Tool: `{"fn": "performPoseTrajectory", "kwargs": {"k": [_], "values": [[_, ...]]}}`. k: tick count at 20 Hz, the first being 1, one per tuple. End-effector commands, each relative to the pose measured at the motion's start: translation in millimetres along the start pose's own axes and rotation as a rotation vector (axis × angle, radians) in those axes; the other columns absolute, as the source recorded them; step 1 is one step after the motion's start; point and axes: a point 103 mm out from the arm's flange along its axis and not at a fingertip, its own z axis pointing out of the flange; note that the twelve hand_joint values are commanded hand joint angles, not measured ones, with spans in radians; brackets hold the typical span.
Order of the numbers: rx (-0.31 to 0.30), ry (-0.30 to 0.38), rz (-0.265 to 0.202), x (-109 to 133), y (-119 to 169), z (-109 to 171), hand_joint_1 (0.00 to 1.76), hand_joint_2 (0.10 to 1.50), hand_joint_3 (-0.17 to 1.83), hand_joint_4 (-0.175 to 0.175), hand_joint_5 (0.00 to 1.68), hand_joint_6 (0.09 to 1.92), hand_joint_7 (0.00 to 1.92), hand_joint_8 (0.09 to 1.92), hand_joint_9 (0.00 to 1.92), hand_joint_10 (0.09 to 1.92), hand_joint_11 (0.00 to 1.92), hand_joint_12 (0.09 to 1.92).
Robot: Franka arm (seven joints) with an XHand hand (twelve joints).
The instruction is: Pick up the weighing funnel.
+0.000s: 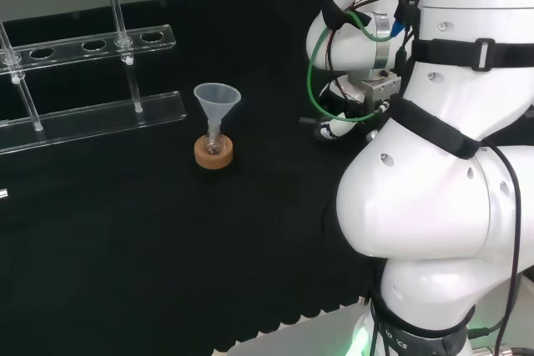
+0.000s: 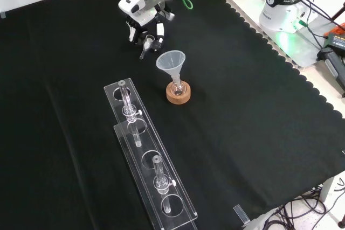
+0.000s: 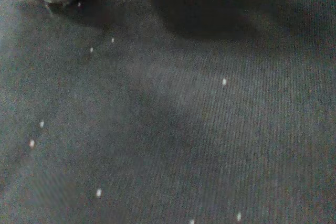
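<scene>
Head view: the black and white hand (image 1: 332,128) hangs low over the black cloth (image 1: 125,231), half hidden behind the arm's links.

Front view: its fingers curl around the small clear scoop-shaped weighing funnel (image 2: 146,46), whose stem juts out below them. The grasp looks made, and the lift seems still to do.

Wrist view: cloth lies close under the palm.
</scene>
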Motion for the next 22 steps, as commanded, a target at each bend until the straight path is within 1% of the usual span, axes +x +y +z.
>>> {"fn": "performPoseTrajectory", "kwargs": {"k": [1,6,7,10,13,14,15,16,17,18,19,20,22], "values": [[-0.042,-0.030,-0.011,4.9,1.7,-12.4,0.93,0.64,0.54,-0.175,1.06,1.50,1.40,1.30,1.83,0.88,1.91,0.62],[-0.059,-0.033,-0.021,8.1,0.8,-30.7,0.99,0.64,0.54,-0.175,1.19,1.35,1.50,1.19,1.89,0.79,1.92,0.65],[-0.061,-0.031,-0.025,9.6,-0.7,-41.5,1.00,0.64,0.54,-0.175,1.21,1.33,1.51,1.17,1.90,0.77,1.92,0.66],[-0.063,-0.021,-0.029,10.8,-3.7,-59.1,1.02,0.64,0.56,-0.175,1.24,1.28,1.53,1.14,1.91,0.73,1.92,0.67],[-0.063,0.038,-0.018,10.0,-8.8,-88.2,1.04,0.63,0.58,-0.173,1.27,1.25,1.54,1.13,1.91,0.71,1.92,0.67],[-0.062,0.049,-0.016,9.8,-9.9,-94.2,1.05,0.63,0.59,-0.147,1.28,1.24,1.55,1.12,1.91,0.71,1.92,0.67],[-0.060,0.066,-0.013,9.2,-11.5,-102.5,1.05,0.62,0.61,-0.081,1.29,1.23,1.55,1.12,1.91,0.70,1.92,0.67],[-0.059,0.079,-0.009,8.6,-12.6,-108.6,1.06,0.61,0.62,0.022,1.31,1.22,1.56,1.11,1.91,0.70,1.92,0.67],[-0.060,0.091,-0.007,8.0,-13.5,-113.8,1.07,0.61,0.63,0.094,1.32,1.21,1.56,1.10,1.91,0.70,1.92,0.67],[-0.064,0.108,-0.004,7.2,-15.1,-121.8,1.07,0.61,0.63,0.135,1.33,1.21,1.57,1.10,1.91,0.70,1.92,0.68],[-0.077,0.126,-0.002,7.6,-17.9,-136.7,1.08,0.61,0.63,0.156,1.34,1.20,1.57,1.10,1.91,0.70,1.92,0.68],[-0.084,0.134,-0.003,8.1,-19.5,-143.9,1.08,0.61,0.64,0.167,1.34,1.20,1.57,1.10,1.91,0.70,1.92,0.68],[-0.096,0.146,-0.006,9.9,-21.9,-153.6,1.09,0.60,0.64,0.174,1.35,1.20,1.57,1.10,1.91,0.70,1.92,0.68]]}}
